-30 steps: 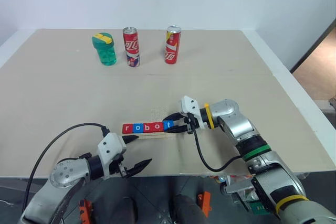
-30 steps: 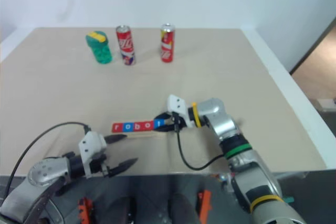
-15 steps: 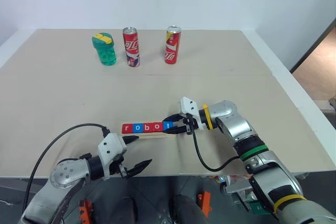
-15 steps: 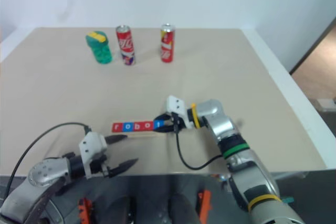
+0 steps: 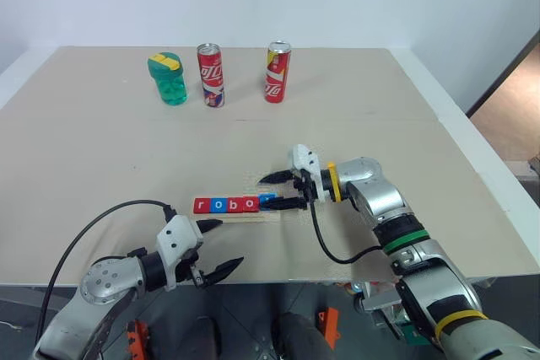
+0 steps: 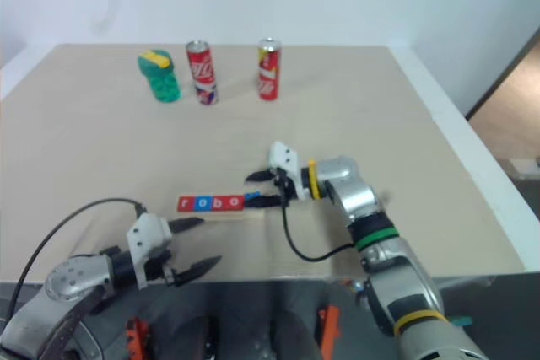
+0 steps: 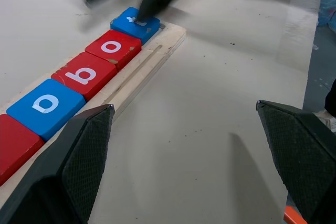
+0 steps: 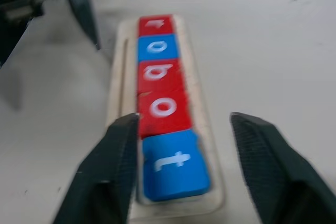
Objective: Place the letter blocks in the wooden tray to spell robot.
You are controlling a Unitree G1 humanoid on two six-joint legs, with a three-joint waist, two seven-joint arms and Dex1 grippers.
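Note:
Five letter blocks (image 5: pixel 232 205) lie in a row in the wooden tray (image 5: pixel 246 217), reading r, o, b, o, t from left to right in red and blue. The blue t block (image 8: pixel 176 163) sits at the tray's right end. My right gripper (image 5: pixel 267 192) is open at that end, one finger on each side of the t block, holding nothing. One right fingertip (image 7: pixel 148 1) hovers at the t block's edge; contact cannot be told. My left gripper (image 5: pixel 230 241) stands open and empty near the table's front edge, just in front of the tray.
A green bottle (image 5: pixel 168 78) and two red cans (image 5: pixel 210 75) (image 5: pixel 277 72) stand in a line at the far side of the table. Black cables hang from both wrists. The table's front edge (image 5: pixel 278 278) runs just in front of the left gripper.
My right gripper has opened and let go of the blue t block, which now lies at the tray's right end. The left arm has not moved.

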